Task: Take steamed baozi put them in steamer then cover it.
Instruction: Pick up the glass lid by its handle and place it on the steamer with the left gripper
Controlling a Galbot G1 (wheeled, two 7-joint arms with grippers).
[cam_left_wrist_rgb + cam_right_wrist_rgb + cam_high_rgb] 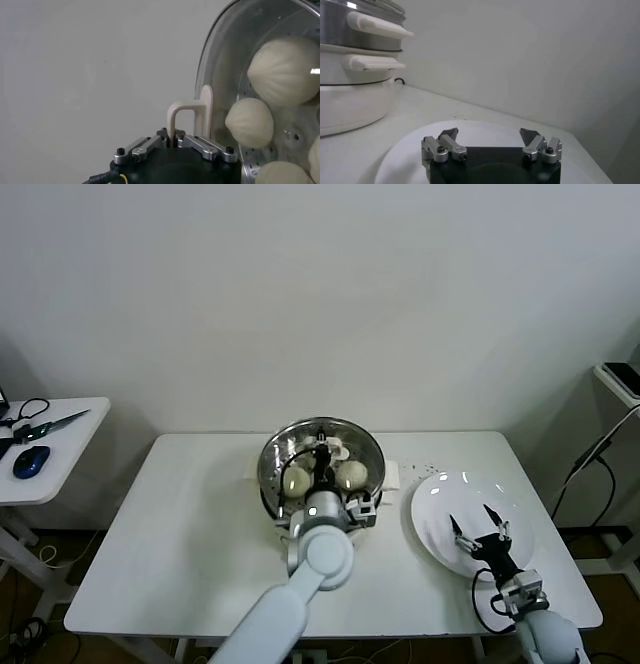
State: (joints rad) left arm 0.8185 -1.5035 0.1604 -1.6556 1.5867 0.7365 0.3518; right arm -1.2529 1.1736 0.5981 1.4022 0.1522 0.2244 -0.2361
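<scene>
Baozi [297,480] lie inside the steamer [275,452], which stands at the middle of the white bench [190,524]; several cream buns show through the clear cover [352,434] that sits over the steel basket. The left pincer [322,456] is above the centre of the cover, pressed together on its flat white handle [192,112]; the left wrist view shows the fingers pinching the handle's upright leg, with the glass and the buns just beyond. To the robot's right of the steamer lies a white plate [440,494]. The right pincer [478,526] hangs over that plate, its black fingertips spread wide with nothing between them. A side table [60,449] at far left carries a blue mouse [32,461]
</scene>
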